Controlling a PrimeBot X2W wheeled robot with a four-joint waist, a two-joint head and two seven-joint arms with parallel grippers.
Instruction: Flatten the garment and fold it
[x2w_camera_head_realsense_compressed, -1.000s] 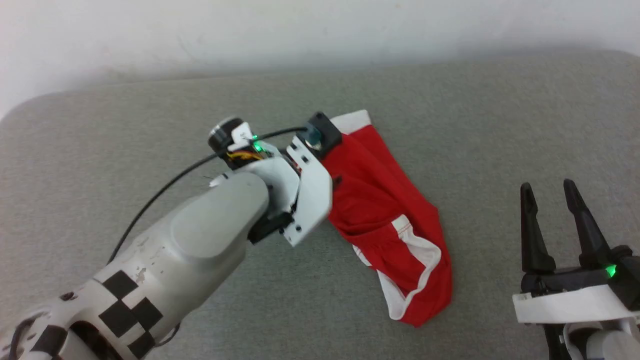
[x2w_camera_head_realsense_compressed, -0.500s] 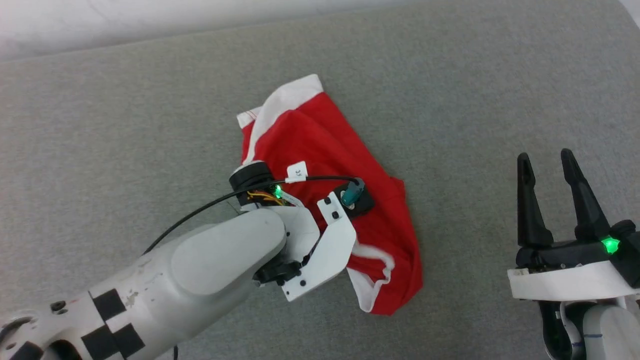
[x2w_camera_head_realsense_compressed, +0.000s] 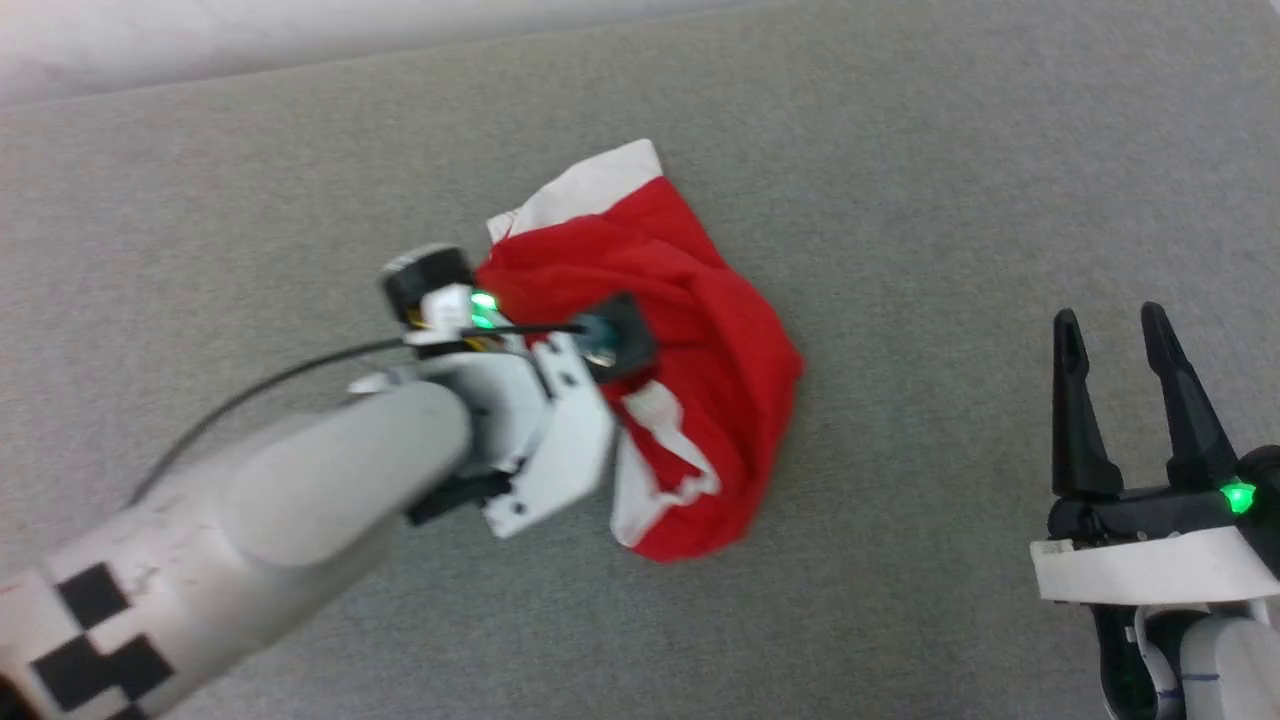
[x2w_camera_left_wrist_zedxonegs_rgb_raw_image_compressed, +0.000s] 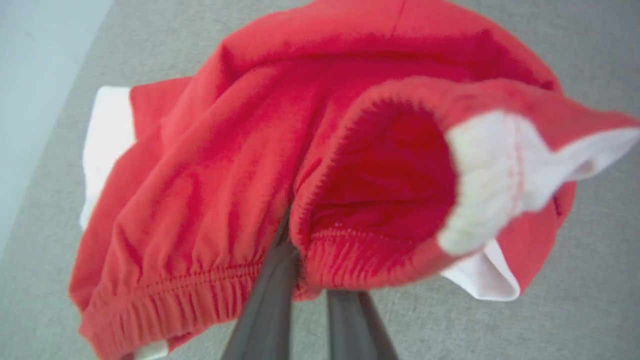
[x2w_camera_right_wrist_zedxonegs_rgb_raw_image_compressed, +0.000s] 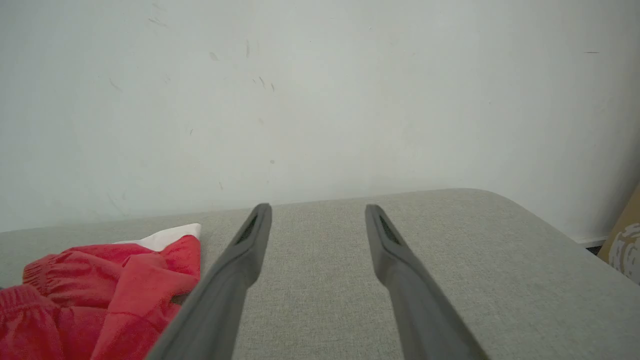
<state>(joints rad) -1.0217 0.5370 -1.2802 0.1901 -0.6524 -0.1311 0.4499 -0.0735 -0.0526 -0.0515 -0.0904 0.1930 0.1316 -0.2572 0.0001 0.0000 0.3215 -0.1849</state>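
Early stage: garment (x2w_camera_head_realsense_compressed: 720, 330) bunched, not flattened, not folded; left hand (x2w_camera_left_wrist_zedxonegs_rgb_raw_image_compressed: 307, 295) clamped on waistband (x2w_camera_left_wrist_zedxonegs_rgb_raw_image_compressed: 190, 290); right hand (x2w_camera_head_realsense_compressed: 1110, 330) spread, idle.

soft cloth garment (x2w_camera_head_realsense_compressed: 720, 330), matt woven upholstery (x2w_camera_head_realsense_compressed: 950, 200)

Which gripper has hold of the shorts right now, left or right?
The left gripper: its fingers pinch the garment at its red elastic waistband. The right gripper stands open over the grey surface, apart from the cloth.
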